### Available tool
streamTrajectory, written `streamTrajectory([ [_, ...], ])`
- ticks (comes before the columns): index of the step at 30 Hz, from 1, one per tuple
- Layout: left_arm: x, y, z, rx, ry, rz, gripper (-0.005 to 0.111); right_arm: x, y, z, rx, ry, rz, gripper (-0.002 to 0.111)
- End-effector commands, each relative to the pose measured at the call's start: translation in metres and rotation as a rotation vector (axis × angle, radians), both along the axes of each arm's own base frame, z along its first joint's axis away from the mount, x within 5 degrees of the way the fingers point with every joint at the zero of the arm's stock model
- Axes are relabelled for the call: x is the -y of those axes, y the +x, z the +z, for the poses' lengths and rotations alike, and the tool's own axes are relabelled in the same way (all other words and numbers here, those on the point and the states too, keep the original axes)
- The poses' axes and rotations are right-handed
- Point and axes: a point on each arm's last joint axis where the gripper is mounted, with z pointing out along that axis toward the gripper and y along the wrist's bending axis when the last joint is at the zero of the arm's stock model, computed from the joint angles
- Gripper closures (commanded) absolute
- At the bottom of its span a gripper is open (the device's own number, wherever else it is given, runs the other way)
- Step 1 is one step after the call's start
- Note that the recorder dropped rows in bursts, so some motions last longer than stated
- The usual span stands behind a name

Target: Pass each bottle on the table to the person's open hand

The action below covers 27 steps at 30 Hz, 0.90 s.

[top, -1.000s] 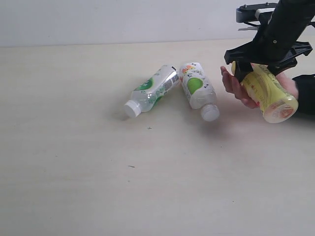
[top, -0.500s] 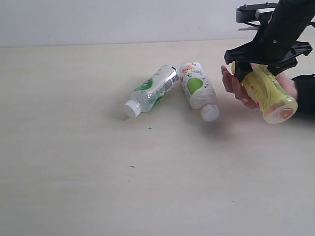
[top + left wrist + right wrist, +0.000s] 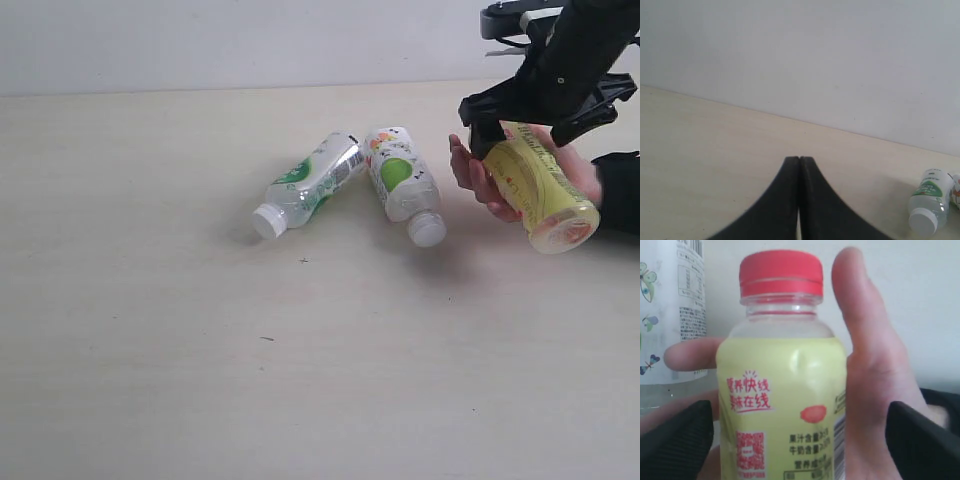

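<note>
The right gripper's [image 3: 545, 120] jaws have spread wider, clear of the yellow red-capped plastic bottle [image 3: 540, 185], which now lies in the person's open hand [image 3: 475, 175] at far right, so this handover looks done. The left gripper [image 3: 799, 165] has its jaws pressed together. Two clear white-capped green-labelled bottles [image 3: 310, 183] [image 3: 402, 180] still lie mid-way across the pale beige table [image 3: 150, 350].

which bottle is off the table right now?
The yellow plastic bottle with the red cap, resting in the person's hand; both clear white-capped bottles lie on the tabletop.
</note>
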Motion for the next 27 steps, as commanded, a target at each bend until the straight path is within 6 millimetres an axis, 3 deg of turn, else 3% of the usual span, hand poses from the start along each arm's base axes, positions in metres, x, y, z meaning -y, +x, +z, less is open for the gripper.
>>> streamTrajectory([
  [1, 0.0, 0.0, 0.0, 0.006, -0.002, -0.004, 0.107, 0.003, -0.002, 0.032, 0.126, -0.004, 0.029, 0.018],
  [6, 0.0, 0.0, 0.0, 0.006, -0.002, -0.004, 0.107, 0.003, -0.022, 0.086, 0.266, 0.05, 0.055, 0.019],
  [8, 0.0, 0.0, 0.0, 0.006, -0.002, -0.004, 0.107, 0.002, -0.038, 0.106, 0.306, 0.091, 0.079, 0.026],
  [10, 0.0, 0.0, 0.0, 0.006, -0.002, -0.004, 0.107, 0.003, -0.055, 0.12, 0.354, 0.126, 0.094, 0.042],
  [12, 0.0, 0.0, 0.0, 0.006, -0.002, -0.004, 0.107, 0.006, -0.077, 0.13, 0.432, 0.151, 0.093, 0.066],
  [13, 0.0, 0.0, 0.0, 0.006, -0.002, -0.004, 0.107, 0.01, -0.103, 0.134, 0.509, 0.176, 0.079, 0.092],
  [14, 0.0, 0.0, 0.0, 0.006, -0.002, -0.004, 0.107, 0.012, -0.114, 0.134, 0.541, 0.183, 0.075, 0.101],
  [15, 0.0, 0.0, 0.0, 0.006, -0.002, -0.004, 0.107, 0.016, -0.145, 0.13, 0.605, 0.237, 0.045, 0.108],
  [16, 0.0, 0.0, 0.0, 0.006, -0.002, -0.004, 0.107, 0.018, -0.157, 0.127, 0.627, 0.256, 0.038, 0.108],
  [17, 0.0, 0.0, 0.0, 0.006, -0.002, -0.004, 0.107, 0.024, -0.19, 0.117, 0.68, 0.279, 0.023, 0.108],
  [18, 0.0, 0.0, 0.0, 0.006, -0.002, -0.004, 0.107, 0.027, -0.203, 0.109, 0.686, 0.287, 0.016, 0.108],
  [19, 0.0, 0.0, 0.0, 0.006, -0.002, -0.004, 0.107, 0.032, -0.234, 0.098, 0.737, 0.315, 0.003, 0.108],
  [20, 0.0, 0.0, 0.0, 0.006, -0.002, -0.004, 0.107, 0.034, -0.248, 0.095, 0.774, 0.328, 0.001, 0.108],
  [21, 0.0, 0.0, 0.0, 0.006, -0.002, -0.004, 0.107, 0.039, -0.275, 0.085, 0.845, 0.364, -0.011, 0.108],
  [24, 0.0, 0.0, 0.0, 0.006, -0.002, -0.004, 0.107, 0.046, -0.317, 0.068, 1.037, 0.474, -0.042, 0.108],
  [27, 0.0, 0.0, 0.0, 0.006, -0.002, -0.004, 0.107, 0.051, -0.343, 0.058, 1.177, 0.513, -0.02, 0.108],
])
